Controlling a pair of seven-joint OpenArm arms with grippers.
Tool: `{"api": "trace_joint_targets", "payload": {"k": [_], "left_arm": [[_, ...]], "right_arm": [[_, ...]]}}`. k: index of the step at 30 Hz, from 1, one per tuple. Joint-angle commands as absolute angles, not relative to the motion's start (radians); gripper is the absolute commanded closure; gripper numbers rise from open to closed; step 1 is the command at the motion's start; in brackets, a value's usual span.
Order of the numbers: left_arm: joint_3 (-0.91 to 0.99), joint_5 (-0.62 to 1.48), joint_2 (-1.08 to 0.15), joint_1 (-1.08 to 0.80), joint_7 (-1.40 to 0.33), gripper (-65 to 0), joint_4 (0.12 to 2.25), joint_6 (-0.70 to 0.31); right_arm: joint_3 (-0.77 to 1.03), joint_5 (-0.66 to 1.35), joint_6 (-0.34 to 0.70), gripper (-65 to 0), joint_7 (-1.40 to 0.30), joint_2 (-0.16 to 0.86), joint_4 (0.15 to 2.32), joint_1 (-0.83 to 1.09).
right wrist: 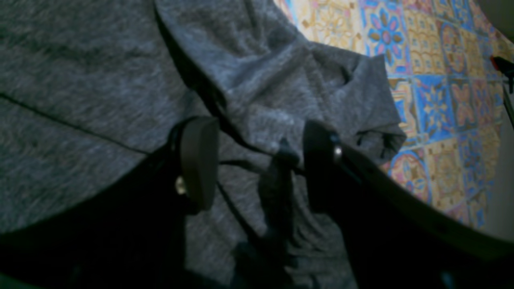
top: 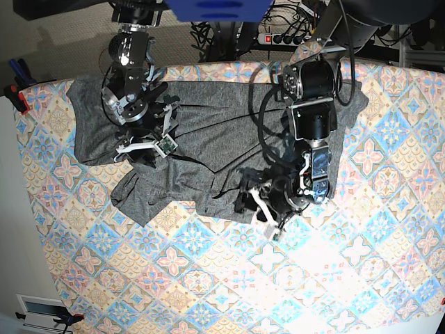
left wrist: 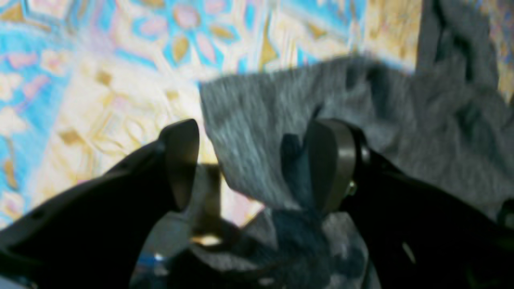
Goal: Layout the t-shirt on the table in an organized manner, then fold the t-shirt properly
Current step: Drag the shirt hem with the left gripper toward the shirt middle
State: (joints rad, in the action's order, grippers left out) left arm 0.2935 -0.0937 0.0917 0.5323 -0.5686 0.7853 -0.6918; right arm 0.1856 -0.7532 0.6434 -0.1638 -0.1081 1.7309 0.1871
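The dark-grey t-shirt point(top: 208, 132) lies rumpled across the far half of the table point(top: 313, 278), with a folded flap at its near left. My left gripper point(top: 261, 205) hovers at the shirt's near hem. In the left wrist view the left gripper point(left wrist: 257, 164) is open, and a loose edge of the t-shirt point(left wrist: 261, 120) hangs between the jaws without being pinched. My right gripper point(top: 147, 149) is over the shirt's left part. In the right wrist view the right gripper point(right wrist: 259, 160) stands open above the t-shirt point(right wrist: 80, 80), and a raised fold runs between its fingers.
A red clamp point(top: 19, 97) grips the table's left edge, and the same red clamp point(right wrist: 500, 64) shows at the cloth's edge in the right wrist view. A power strip and cables point(top: 278, 35) lie by the table's near left corner. Patterned cloth point(top: 208, 278) shows bare on the near half.
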Motion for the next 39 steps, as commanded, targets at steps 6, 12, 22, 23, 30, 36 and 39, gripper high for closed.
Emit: {"api": "trace_joint_targets", "payload": {"k": [6, 12, 22, 23, 30, 36, 39], "left_arm": [[0.225, -0.074, 0.108, 0.573, -0.547, -39.9, 0.693, -0.698], [0.12, -0.064, 0.107, 0.576, -0.447, -39.8, 0.564, -0.698], [0.119, -0.061, 0.111, 0.581, -0.418, -4.3, 0.532, -0.698], [0.12, -0.061, 0.12, 0.581, -0.397, -2.6, 0.532, -0.698], [0.122, -0.001, 0.128, 0.573, -0.372, -3.1, 0.575, -0.698], [0.117, 0.137, 0.124, 0.549, -0.545, -3.1, 0.816, -0.698], [0.116, 0.153, 0.124, 0.521, -0.656, -3.0, 0.969, -0.698]], "right_arm": [[0.185, -0.742, 0.634, -32.0, -0.142, -0.108, 1.745, 0.17], [0.185, -0.742, 0.634, -32.0, -0.142, -0.108, 1.745, 0.17], [0.185, -0.742, 0.634, -32.0, -0.142, -0.108, 1.747, 0.176], [0.185, -0.742, 0.634, -32.0, -0.142, -0.108, 1.747, 0.176], [0.185, -0.742, 0.634, -32.0, -0.142, -0.108, 1.747, 0.177], [0.185, -0.742, 0.634, -32.0, -0.142, -0.108, 1.747, 0.177], [0.185, -0.742, 0.634, -32.0, -0.142, -0.108, 1.747, 0.174]]}}
